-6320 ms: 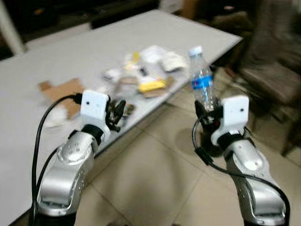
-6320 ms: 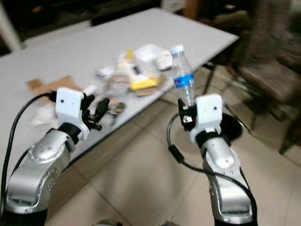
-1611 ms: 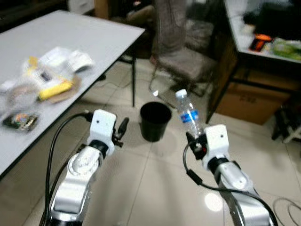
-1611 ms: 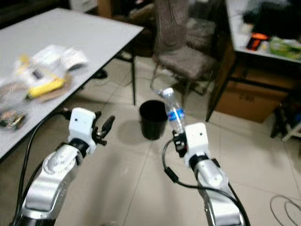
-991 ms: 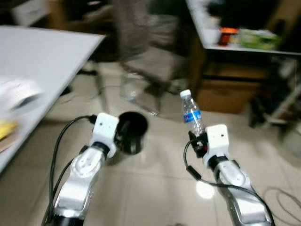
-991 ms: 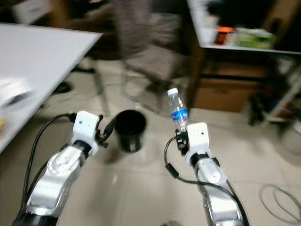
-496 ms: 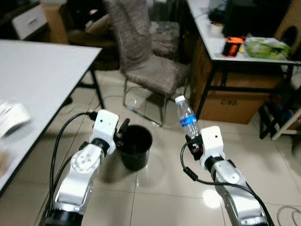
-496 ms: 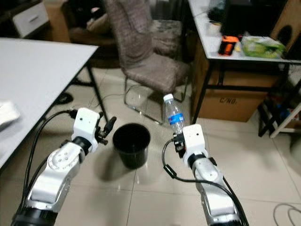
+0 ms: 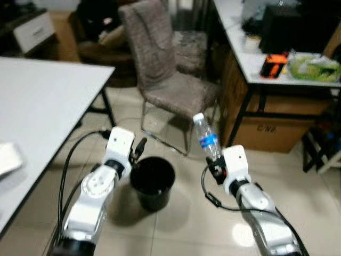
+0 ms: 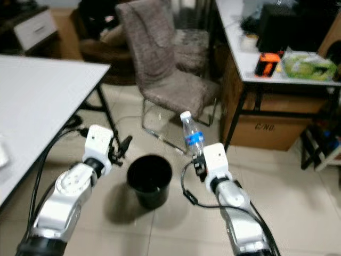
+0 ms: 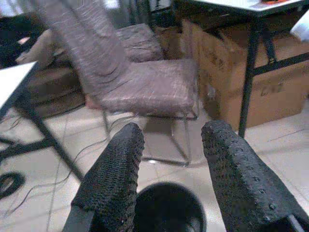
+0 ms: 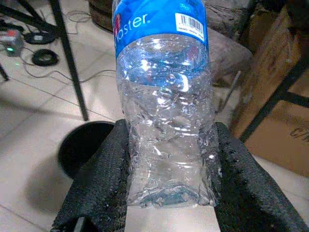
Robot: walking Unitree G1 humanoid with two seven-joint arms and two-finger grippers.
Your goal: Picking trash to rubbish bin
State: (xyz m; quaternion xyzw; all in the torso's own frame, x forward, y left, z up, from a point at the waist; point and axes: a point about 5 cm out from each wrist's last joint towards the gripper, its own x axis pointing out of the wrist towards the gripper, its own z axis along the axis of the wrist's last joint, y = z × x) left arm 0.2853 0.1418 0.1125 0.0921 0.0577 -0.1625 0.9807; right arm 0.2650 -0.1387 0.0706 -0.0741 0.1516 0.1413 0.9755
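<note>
The right gripper (image 12: 166, 193) clamps the base of an empty plastic bottle (image 10: 191, 134), held upright just right of the black bin (image 10: 148, 178) on the floor, not over its mouth. The left gripper (image 11: 169, 186) hovers at the bin's left rim, fingers spread with nothing between them. Released from here, the light bottle would likely miss the bin or bounce off its rim

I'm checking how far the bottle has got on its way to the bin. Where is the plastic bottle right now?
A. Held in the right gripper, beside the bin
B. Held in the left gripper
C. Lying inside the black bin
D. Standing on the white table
A: the right gripper has its fingers clamped on the plastic bottle, which stands to the right of the black bin on the floor.
</note>
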